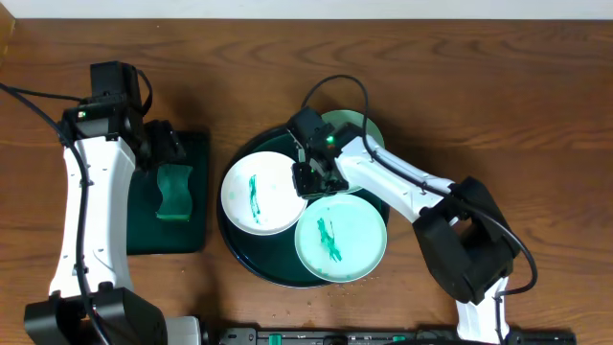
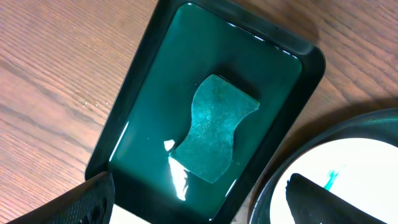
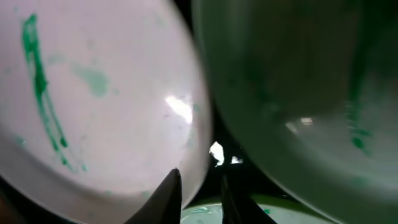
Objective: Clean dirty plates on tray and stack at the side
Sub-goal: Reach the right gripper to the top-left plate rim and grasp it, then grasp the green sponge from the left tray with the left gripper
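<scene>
Overhead, surface: a brown wooden table [image 1: 479, 77] fills the view, its grain running left to right.
Overhead, task things: a large round dark green-black tray [image 1: 239, 251] sits at centre. On it are a small round white plate [image 1: 261, 192] at left, a pale turquoise plate [image 1: 340, 240] near right, and a second turquoise plate [image 1: 369, 129] at the far side, partly under the right arm. The white and near plates carry teal-green smears.
Overhead, left side: a smaller rectangular dark green tray [image 1: 192, 235] holds a green wavy-edged sponge [image 1: 174, 192].
Overhead, arms: the left arm reaches from near to far, with the left gripper [image 1: 170, 149] above the rectangular tray's far end. The right arm bends in from near right, with the right gripper [image 1: 308, 180] at the white plate's right rim.
Left wrist, only here: a glossy wet film covers the rectangular tray [image 2: 155, 99], and the sponge [image 2: 214, 127] lies flat in it.
Left wrist, gripper: the left gripper [image 2: 200, 186] is spread wide and holds nothing.
Left wrist, right edge: the white plate [image 2: 360, 162] and the round tray's rim [image 2: 267, 193].
Right wrist, only here: a close, blurred view shows the white plate [image 3: 93, 93] beside a turquoise plate [image 3: 298, 81].
Right wrist, gripper: the right gripper [image 3: 200, 180] is narrowed, with its fingers [image 3: 169, 193] either side of the white plate's rim. Whether they clamp it cannot be told.
</scene>
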